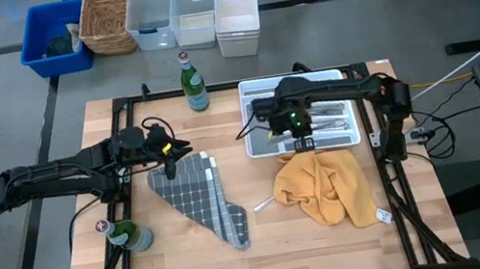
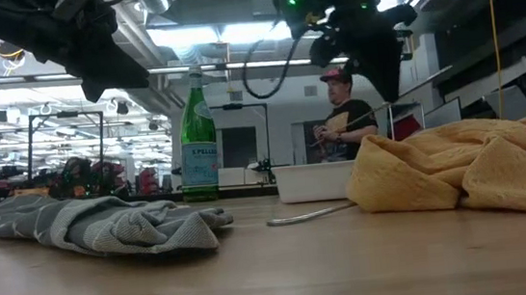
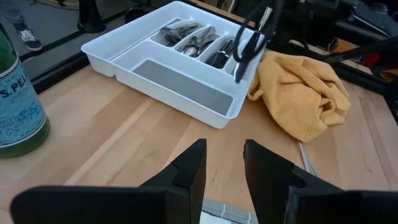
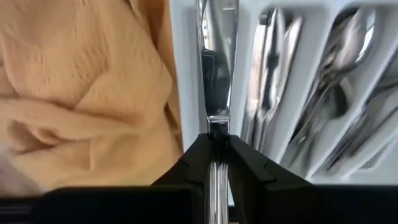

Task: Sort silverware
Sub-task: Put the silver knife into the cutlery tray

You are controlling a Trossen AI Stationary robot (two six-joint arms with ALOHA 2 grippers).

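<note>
right gripper [image 4: 213,144] jaws clamped on knife [image 4: 217,68], over white tray [image 1: 256,147] front edge | sorted silverware [image 3: 196,42] in tray, table 1 o'clock | left gripper [image 3: 222,163] jaws apart, above grey cloth [image 1: 200,196]

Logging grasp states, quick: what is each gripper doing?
Left gripper: open, empty.
Right gripper: shut on a knife over the tray.

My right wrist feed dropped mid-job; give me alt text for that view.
The right gripper is shut on a knife, holding it over the white tray wall. More silverware lies in the tray's compartments, and a yellow cloth sits beside the tray.
</note>
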